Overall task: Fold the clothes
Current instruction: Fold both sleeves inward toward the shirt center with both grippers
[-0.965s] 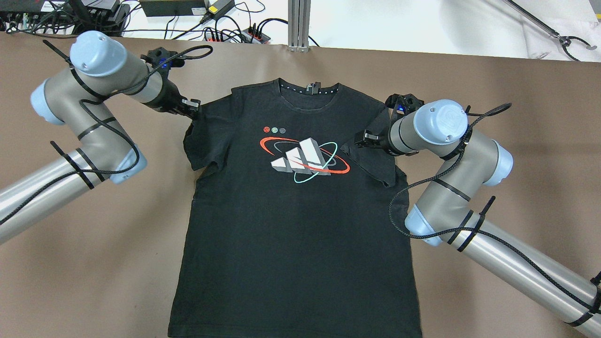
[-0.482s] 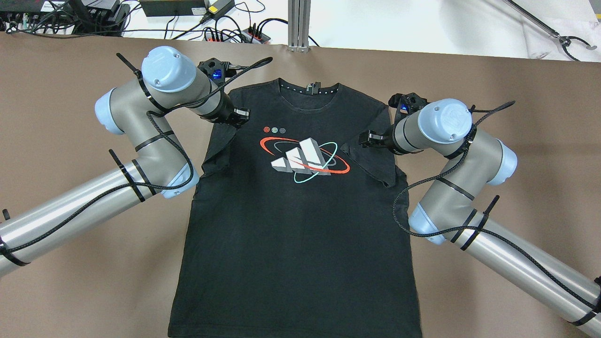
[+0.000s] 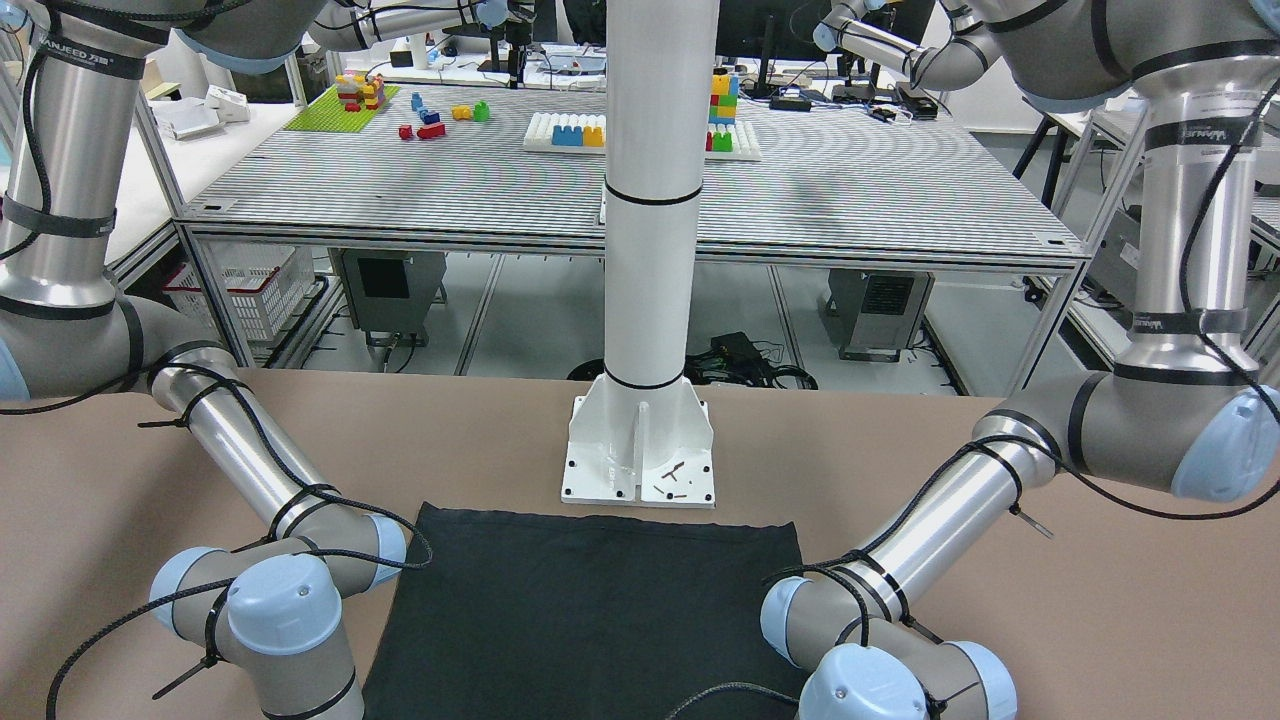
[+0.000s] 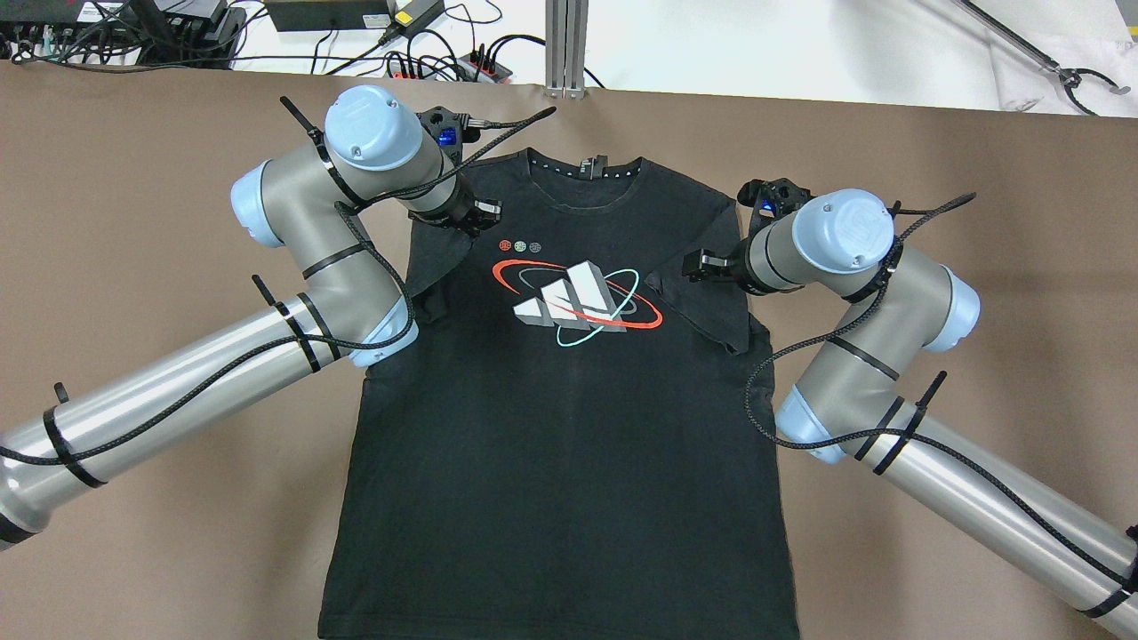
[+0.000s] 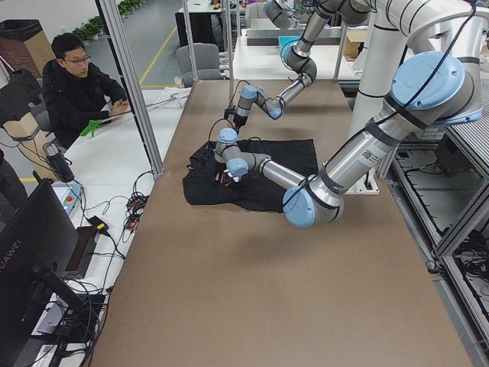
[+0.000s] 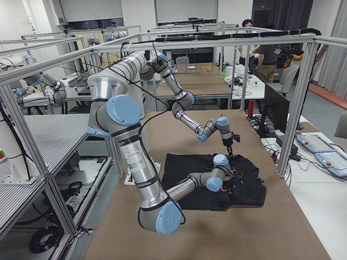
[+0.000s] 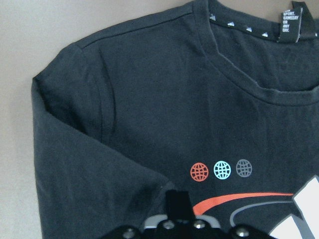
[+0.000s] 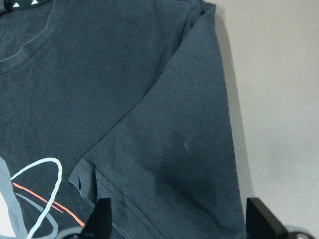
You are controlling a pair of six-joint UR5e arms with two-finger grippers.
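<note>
Left tool (image 4: 487, 216), clenching the T-shirt sleeve (image 4: 440, 267), has moved inward; right tool (image 4: 695, 263) released; pillar base (image 3: 638, 450) near hem (image 3: 600, 518).

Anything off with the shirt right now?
No damage or spill. T-shirt lies flat, both sleeves turned in. Only oddity: the folds are uneven, right sleeve slanting across the chest toward the print, left sleeve drawn smoothly inward.

The black T-shirt (image 4: 569, 427) bears a white-and-grey block logo (image 4: 573, 298) ringed in red and teal; the counter (image 4: 133, 222) is plain brown.
</note>
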